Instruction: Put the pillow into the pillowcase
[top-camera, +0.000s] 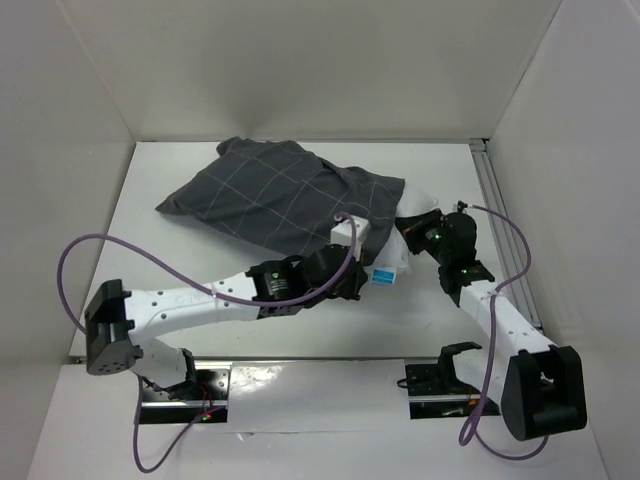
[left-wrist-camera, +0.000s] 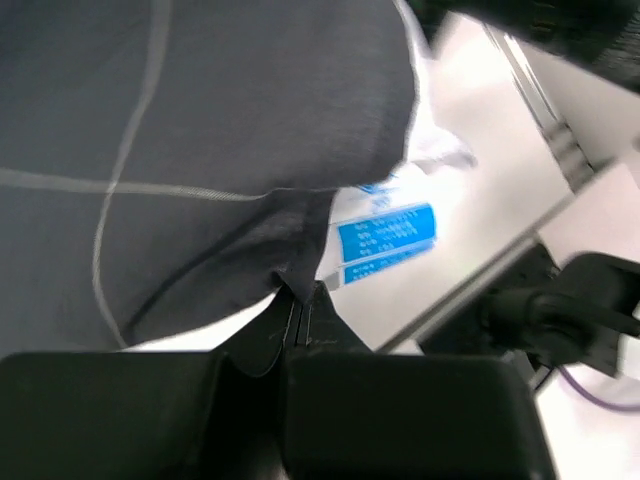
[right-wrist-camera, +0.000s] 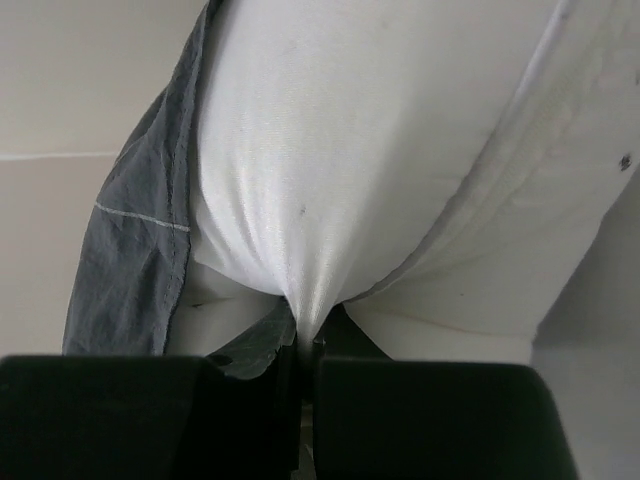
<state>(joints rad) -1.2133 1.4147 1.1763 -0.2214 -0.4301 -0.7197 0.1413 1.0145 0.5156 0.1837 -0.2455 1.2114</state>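
- Drawing the hem over the exposed end calls, by judgement, for steady opposing tension from both arms.
- Lower centre, left wrist view: the left gripper (left-wrist-camera: 297, 305) has its jaws clamped together on the hem of the pillowcase (left-wrist-camera: 200, 150).
- The right gripper (right-wrist-camera: 305, 340) is pinched tight on the fabric of the pillow (right-wrist-camera: 350, 150).
- The pillow lies mostly sheathed mid-table; its white end and blue tag (left-wrist-camera: 385, 235) protrude at right.

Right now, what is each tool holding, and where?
Left tool pinches the pillowcase at its hem; right tool pinches the pillow at its exposed end.

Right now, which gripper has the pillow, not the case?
The right gripper, shut on a pinch of white pillow; the left gripper is shut on the dark checked pillowcase edge.
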